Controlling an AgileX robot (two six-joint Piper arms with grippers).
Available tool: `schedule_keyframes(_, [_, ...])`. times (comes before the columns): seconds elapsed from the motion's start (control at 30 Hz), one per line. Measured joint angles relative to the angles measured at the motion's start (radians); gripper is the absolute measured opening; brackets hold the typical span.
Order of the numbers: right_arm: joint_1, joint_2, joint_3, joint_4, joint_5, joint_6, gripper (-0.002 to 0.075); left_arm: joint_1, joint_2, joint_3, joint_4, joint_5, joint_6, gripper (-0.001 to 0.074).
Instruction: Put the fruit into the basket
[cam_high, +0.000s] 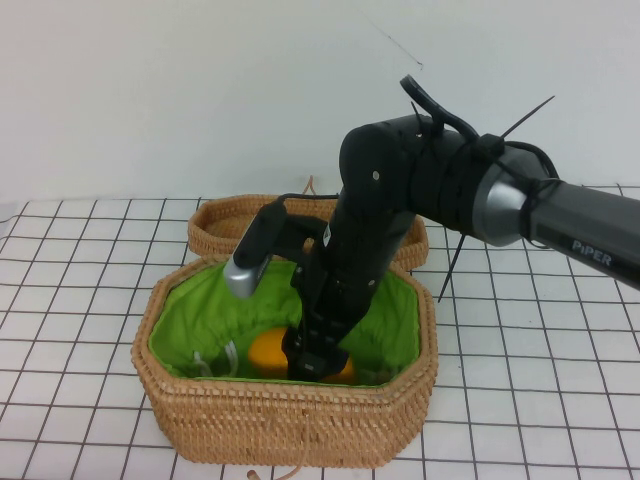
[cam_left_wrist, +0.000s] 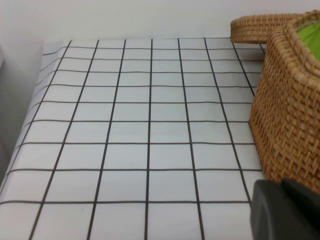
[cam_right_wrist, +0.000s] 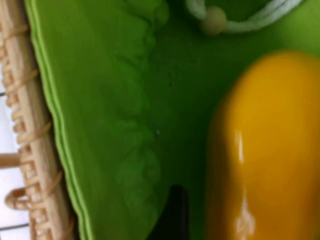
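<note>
The orange-yellow fruit (cam_high: 268, 352) lies on the floor of the tan wicker basket (cam_high: 285, 425), on its green lining. My right gripper (cam_high: 316, 366) reaches down into the basket and straddles the fruit. In the right wrist view the fruit (cam_right_wrist: 270, 150) fills one side, and one dark fingertip (cam_right_wrist: 172, 215) stands beside it with a strip of green lining (cam_right_wrist: 100, 100) between them, so the gripper is open. My left gripper (cam_left_wrist: 282, 210) is low over the table, beside the basket's outer wall (cam_left_wrist: 287, 115), with its fingers together and empty.
The matching woven lid (cam_high: 215, 228) lies flat behind the basket; it also shows in the left wrist view (cam_left_wrist: 255, 27). A white drawstring cord (cam_right_wrist: 235, 20) lies inside the basket near the fruit. The white gridded table (cam_left_wrist: 125, 125) stretches out to the left.
</note>
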Motion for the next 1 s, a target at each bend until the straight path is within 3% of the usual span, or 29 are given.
schedule_keyframes(0.17, [0.000,0.000,0.000,0.006,0.002,0.000,0.0679,0.000,0.000,0.000,0.000,0.000,0.000,-0.0003])
schedule_keyframes(0.27, [0.000,-0.023,-0.006,0.008,0.003,0.005,0.0602,0.000,0.000,0.000,0.000,0.000,0.000,-0.0003])
schedule_keyframes(0.37, [0.000,-0.063,-0.051,0.008,0.043,0.008,0.0431,0.000,0.000,0.000,0.000,0.000,0.000,-0.0003])
schedule_keyframes(0.5, [0.000,-0.146,-0.117,0.006,0.107,0.001,0.0125,0.000,0.000,0.000,0.000,0.000,0.000,-0.0003])
schedule_keyframes(0.57, [-0.002,-0.197,-0.123,-0.001,0.112,-0.004,0.0054,0.000,0.000,0.000,0.000,0.000,0.000,-0.0003])
schedule_keyframes(0.8, [-0.044,-0.382,-0.116,-0.049,0.075,0.026,0.0008,0.000,0.000,0.000,0.000,0.000,0.000,-0.0003])
schedule_keyframes(1.0, [-0.116,-0.534,0.046,-0.049,0.005,0.074,0.0006,0.000,0.000,0.000,0.000,0.000,0.000,-0.0003])
